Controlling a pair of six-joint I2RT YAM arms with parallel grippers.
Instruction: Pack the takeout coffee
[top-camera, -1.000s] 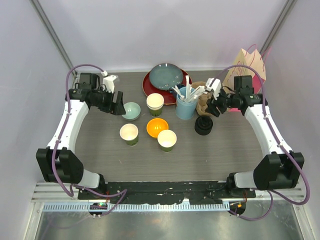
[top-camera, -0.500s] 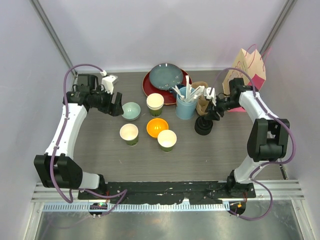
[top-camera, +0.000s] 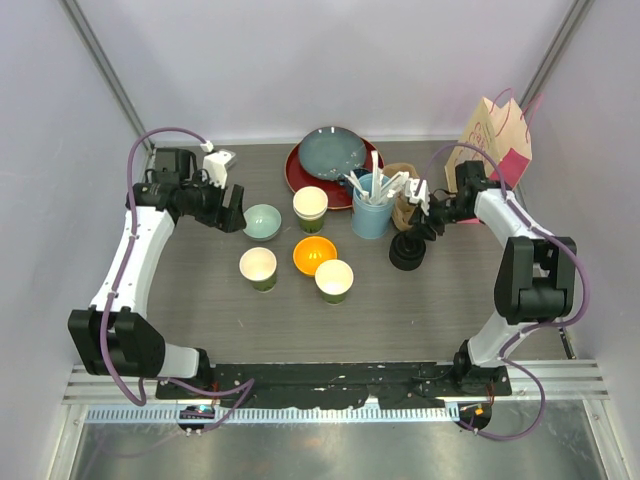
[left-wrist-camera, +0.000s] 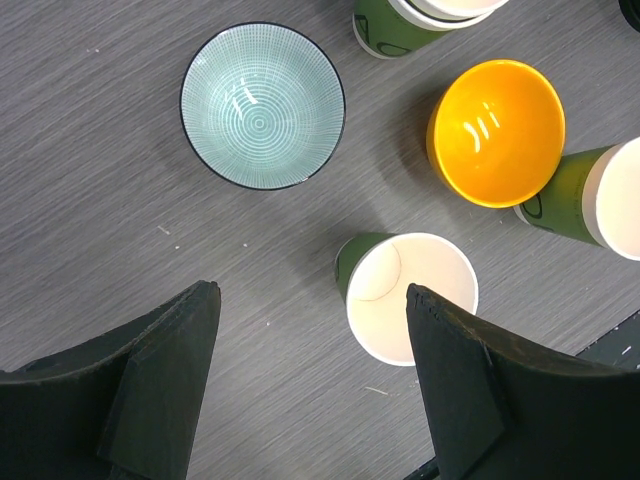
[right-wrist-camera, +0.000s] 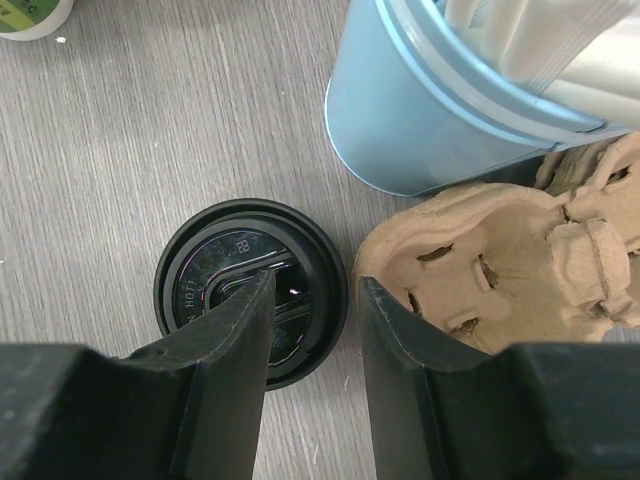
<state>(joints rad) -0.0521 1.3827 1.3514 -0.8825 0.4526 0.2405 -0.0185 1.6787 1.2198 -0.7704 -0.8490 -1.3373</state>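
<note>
Dark green paper cups with cream insides stand open, with no lid on any: a nested stack at the back (top-camera: 310, 207), one front left (top-camera: 258, 267), one front right (top-camera: 334, 280). My left gripper (top-camera: 232, 210) hangs open above the table left of them; in its wrist view its gripper (left-wrist-camera: 312, 298) has bare table between the fingers and the front-left cup (left-wrist-camera: 410, 296) by the right finger. My right gripper (top-camera: 420, 224) hovers over the stack of black lids (top-camera: 407, 252). In the right wrist view the right gripper (right-wrist-camera: 315, 285) is open and straddles the right rim of the top lid (right-wrist-camera: 215, 265).
An orange bowl (top-camera: 314, 255) sits among the cups, with a teal bowl (top-camera: 262, 221) to their left. A light-blue cup of white utensils (top-camera: 372, 212) and a cardboard cup carrier (right-wrist-camera: 500, 260) stand right beside the lids. Stacked plates (top-camera: 330, 158) are at the back, and a paper bag (top-camera: 497, 130) at the back right.
My right gripper has swung left and down over the lid stack, and its jaws have narrowed. The left arm has hardly moved.
</note>
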